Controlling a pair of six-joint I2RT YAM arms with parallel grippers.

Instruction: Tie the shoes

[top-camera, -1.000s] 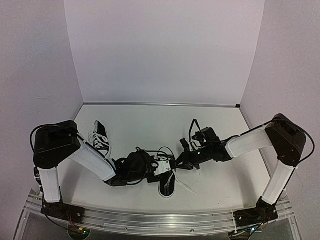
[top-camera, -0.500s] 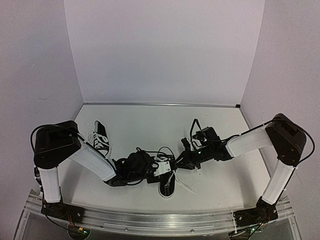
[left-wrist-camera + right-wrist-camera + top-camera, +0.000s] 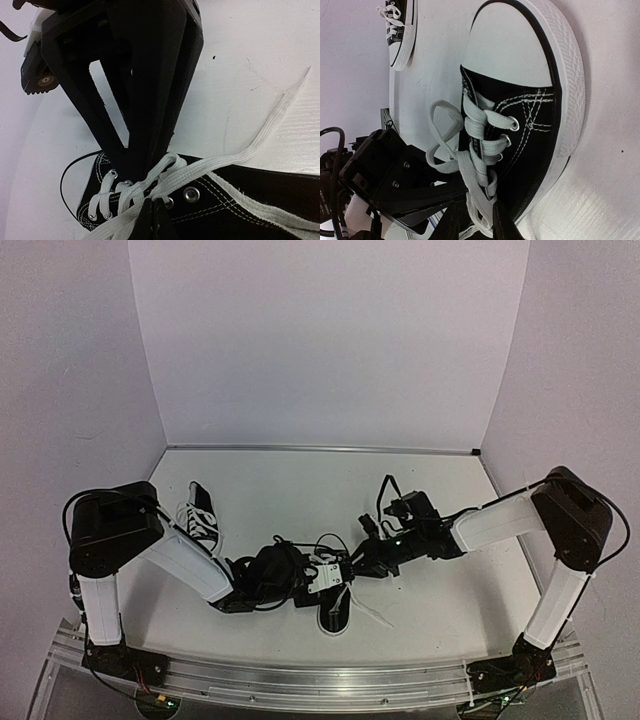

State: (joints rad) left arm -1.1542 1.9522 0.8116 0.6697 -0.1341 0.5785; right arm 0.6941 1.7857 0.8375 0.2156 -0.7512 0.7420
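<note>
One black sneaker (image 3: 335, 616) with white laces lies at the table's near centre. Both grippers meet over its laces. My left gripper (image 3: 333, 578) is shut on a lace strand at the top eyelets, as the left wrist view shows (image 3: 151, 216). My right gripper (image 3: 352, 568) is open around the laces just above the same knot area (image 3: 479, 225). That shoe fills both wrist views (image 3: 240, 200) (image 3: 530, 130). A loose lace end (image 3: 280, 115) trails onto the table. The second sneaker (image 3: 200, 515) lies apart at the left, also visible in the right wrist view (image 3: 400, 30).
White table (image 3: 300, 490) enclosed by pale walls at the back and both sides. An aluminium rail (image 3: 320, 675) runs along the near edge by the arm bases. A lace end (image 3: 372, 616) lies on the table to the right of the centre shoe.
Almost nothing: the right wrist has shifted very slightly, and both grippers stay at the centre shoe's laces.
</note>
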